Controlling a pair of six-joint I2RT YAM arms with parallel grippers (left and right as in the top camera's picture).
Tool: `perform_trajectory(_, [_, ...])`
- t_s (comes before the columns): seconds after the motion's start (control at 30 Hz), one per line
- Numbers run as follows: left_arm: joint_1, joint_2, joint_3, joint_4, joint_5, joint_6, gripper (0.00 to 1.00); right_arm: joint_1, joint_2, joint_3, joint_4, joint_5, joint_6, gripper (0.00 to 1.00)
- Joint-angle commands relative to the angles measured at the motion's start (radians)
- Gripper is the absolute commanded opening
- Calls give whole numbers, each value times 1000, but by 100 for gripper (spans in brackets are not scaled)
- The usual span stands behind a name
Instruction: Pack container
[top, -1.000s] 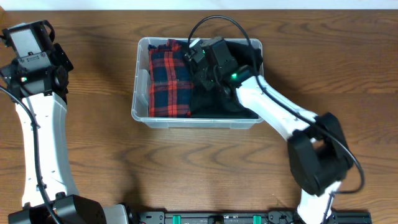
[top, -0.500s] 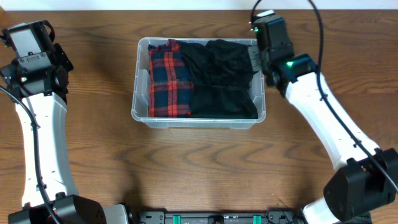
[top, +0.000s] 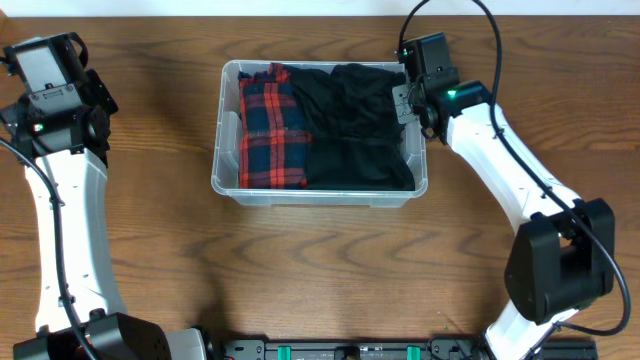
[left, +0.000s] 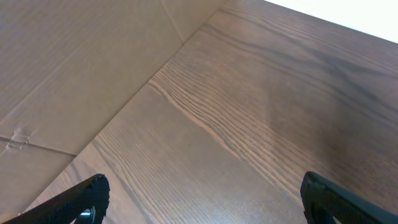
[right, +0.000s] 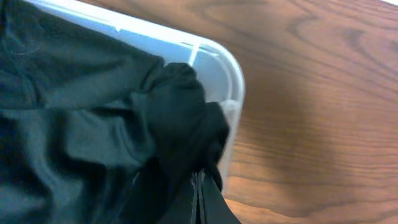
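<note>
Bunching at the container's (top: 228, 185) corner, black cloth (right: 174, 106) sits by the right gripper (right: 200, 186), jaws together; left gripper (left: 205, 198) jaws apart.

2 garments (top: 350, 130) abreast in container (top: 320, 197)

The container (top: 318, 197) is a clear, round-cornered plastic bin, standing upright on the desk (top: 320, 280). Its left part holds red-and-blue plaid cloth (top: 270, 125), the rest black clothing (top: 355, 130).
</note>
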Motion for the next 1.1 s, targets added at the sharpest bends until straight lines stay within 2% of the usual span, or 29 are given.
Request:
perform_trajectory(0.0, [4, 4, -5, -1, -9, -13, 98, 5, 28, -2, -11, -13, 28, 1])
perform_trajectory(0.67, [4, 4, -5, -1, -9, -13, 98, 29, 97, -3, 30, -61, 27, 1])
perform_trajectory(0.97, [4, 4, -5, -1, -9, -13, 98, 47, 146, 1, 73, -76, -29, 1])
perform_trajectory(1.0, [4, 4, -5, -1, -9, -13, 98, 48, 139, 5, 72, -77, -29, 2])
perform_trajectory(1.07, [4, 4, -5, -1, -9, -13, 98, 53, 120, 8, 72, -77, -29, 15])
